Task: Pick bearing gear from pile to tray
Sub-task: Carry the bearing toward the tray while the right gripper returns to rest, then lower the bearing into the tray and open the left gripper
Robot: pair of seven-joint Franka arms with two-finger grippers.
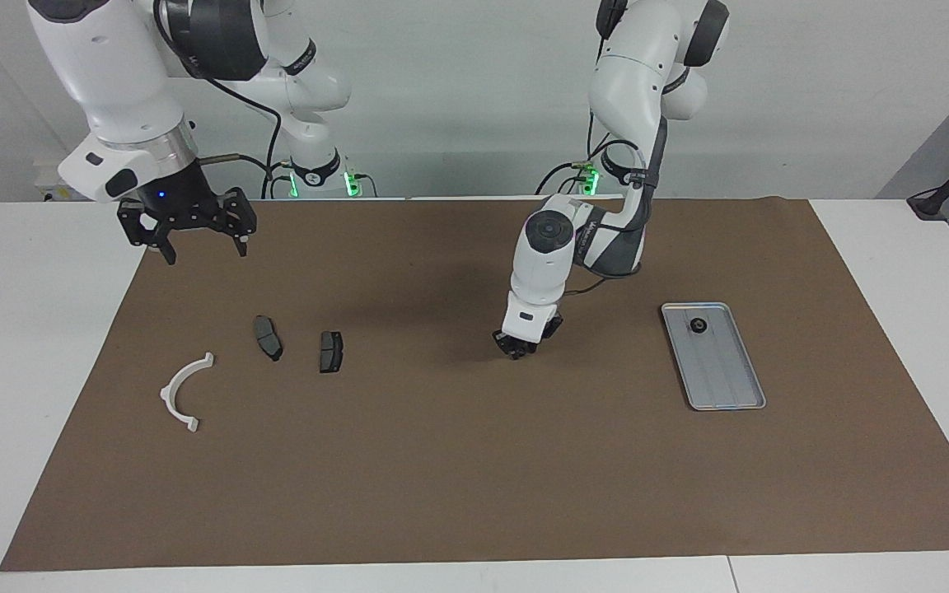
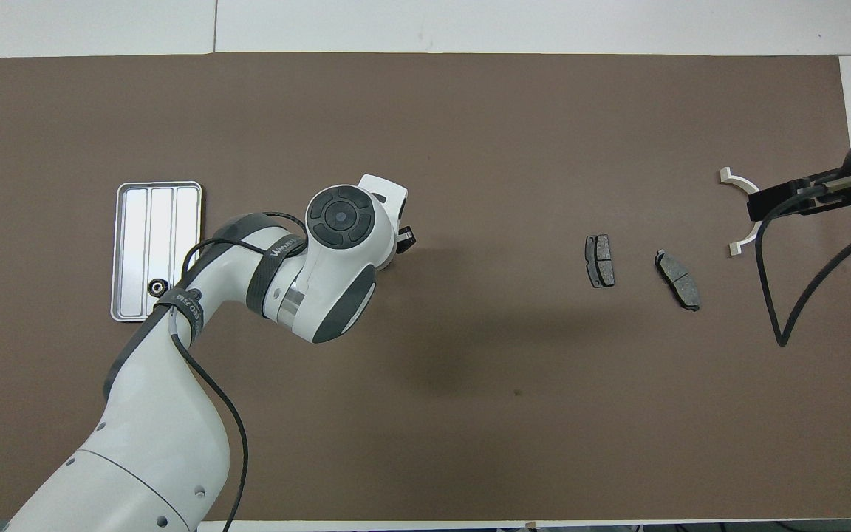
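Observation:
The silver tray [image 1: 726, 379] lies on the brown mat toward the left arm's end, also in the overhead view [image 2: 137, 236]. One small black gear [image 1: 698, 325] sits in the tray at the end nearer the robots [image 2: 156, 286]. The pile toward the right arm's end is a white half-ring bracket [image 1: 182, 391] [image 2: 740, 244] and two dark brake pads [image 1: 268, 338] [image 1: 331, 352]. No loose gear shows on the mat. My left gripper [image 1: 518, 349] hangs low over the mat's middle, between the pads and the tray. My right gripper [image 1: 205, 247] is open and empty, raised over the mat's corner.
The brown mat [image 1: 474, 478] covers most of the white table. The left arm's elbow and forearm [image 2: 322, 251] stretch over the mat beside the tray. A black cable [image 2: 780, 295] hangs from the right arm near the bracket.

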